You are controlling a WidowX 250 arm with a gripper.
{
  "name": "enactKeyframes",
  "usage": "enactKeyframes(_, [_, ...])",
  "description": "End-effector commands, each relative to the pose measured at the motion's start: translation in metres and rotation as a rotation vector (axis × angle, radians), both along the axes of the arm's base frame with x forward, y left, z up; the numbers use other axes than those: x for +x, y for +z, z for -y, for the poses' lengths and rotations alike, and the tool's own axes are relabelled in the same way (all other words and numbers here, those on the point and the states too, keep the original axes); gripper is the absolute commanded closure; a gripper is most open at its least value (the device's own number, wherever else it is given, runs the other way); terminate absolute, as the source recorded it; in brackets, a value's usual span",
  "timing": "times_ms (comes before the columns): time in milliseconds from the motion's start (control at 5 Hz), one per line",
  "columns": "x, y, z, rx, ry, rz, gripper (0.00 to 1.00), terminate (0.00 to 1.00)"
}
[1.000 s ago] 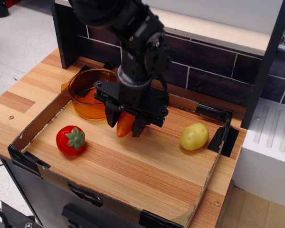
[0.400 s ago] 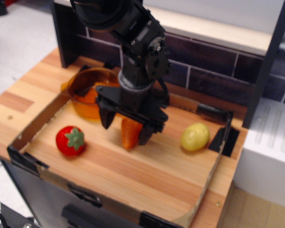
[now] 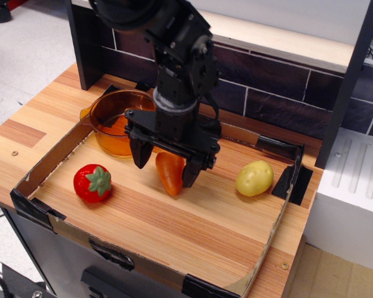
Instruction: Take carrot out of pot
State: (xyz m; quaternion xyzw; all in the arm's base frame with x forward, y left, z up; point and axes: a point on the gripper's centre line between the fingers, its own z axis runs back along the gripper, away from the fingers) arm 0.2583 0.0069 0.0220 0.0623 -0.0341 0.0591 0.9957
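Note:
The orange carrot (image 3: 170, 173) lies on the wooden floor of the cardboard tray, pointed end toward the front, just right of the pot. The amber translucent pot (image 3: 100, 114) stands at the tray's back left corner and looks empty. My gripper (image 3: 166, 166) hangs straight over the carrot with its jaws spread wide. One black finger (image 3: 139, 156) stands to the carrot's left and the other to its right. Neither finger seems to press on the carrot.
A red strawberry (image 3: 92, 183) lies at the tray's front left. A yellow potato (image 3: 255, 178) lies at the right. The low cardboard tray wall (image 3: 285, 211) with black tape corners rings the work area. A dark tiled wall stands behind.
The gripper was half open around the carrot, low over the tray. The jaws have opened wider; the carrot rests on the tray floor.

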Motion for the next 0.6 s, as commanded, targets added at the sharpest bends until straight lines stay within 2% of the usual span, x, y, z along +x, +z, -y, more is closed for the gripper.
enactKeyframes(0, [0.006,0.094,-0.001,-0.136,0.072,0.23,0.0,0.0])
enactKeyframes(200, [0.012,0.12,-0.004,-0.129,0.094,0.211,0.0,0.0])
enactKeyframes(400, [0.012,0.12,-0.004,-0.129,0.094,0.211,0.0,1.0])
